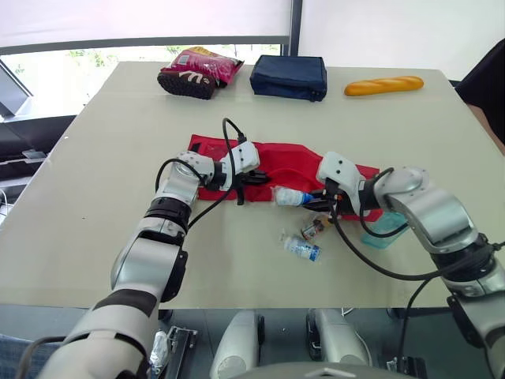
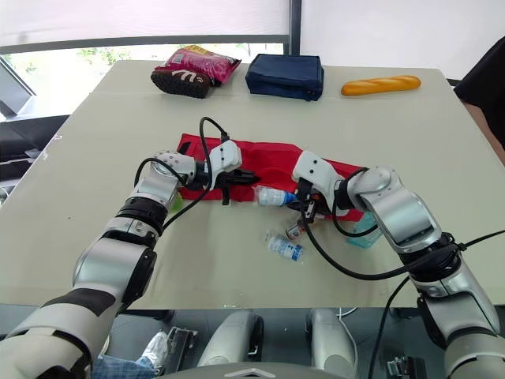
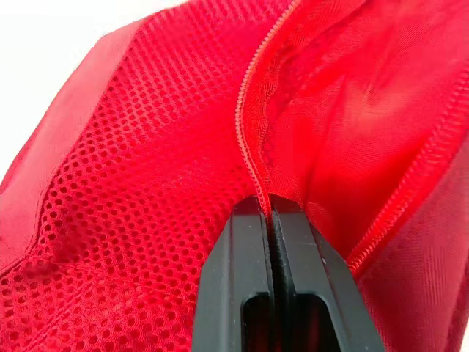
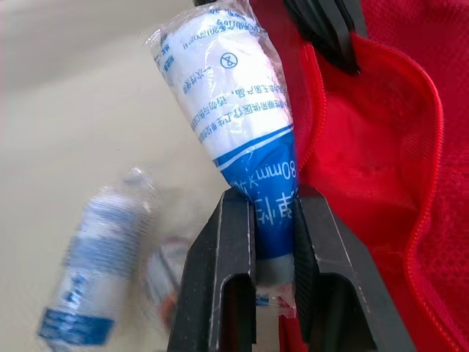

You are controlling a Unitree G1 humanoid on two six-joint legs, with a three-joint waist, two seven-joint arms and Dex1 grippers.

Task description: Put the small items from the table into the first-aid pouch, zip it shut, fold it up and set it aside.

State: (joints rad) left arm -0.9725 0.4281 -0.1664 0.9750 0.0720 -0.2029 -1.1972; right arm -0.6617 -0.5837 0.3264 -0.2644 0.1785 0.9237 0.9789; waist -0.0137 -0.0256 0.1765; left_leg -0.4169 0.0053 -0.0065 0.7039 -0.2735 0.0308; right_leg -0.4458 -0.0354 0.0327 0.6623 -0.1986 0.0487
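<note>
The red first-aid pouch [image 1: 284, 158] lies spread open at the table's middle. My left gripper [image 3: 268, 209] is shut on the pouch's zipper edge beside the mesh pocket [image 3: 146, 147], holding the opening up. My right gripper [image 4: 275, 202] is shut on the blue end of a white-and-blue wrapped bandage roll [image 4: 234, 95], which points at the pouch opening [image 4: 381, 132]. In the head view the roll [image 1: 288, 196] sits at the pouch's front edge between both grippers. A second wrapped roll [image 1: 302, 247] and a small brown bottle [image 1: 316, 228] lie on the table just in front.
A teal packet [image 1: 387, 229] lies under my right forearm. Along the far edge of the table sit a red snack bag [image 1: 197, 71], a navy pouch [image 1: 289, 76] and a baguette [image 1: 384, 85]. A person's dark sleeve [image 1: 489, 79] shows at the right edge.
</note>
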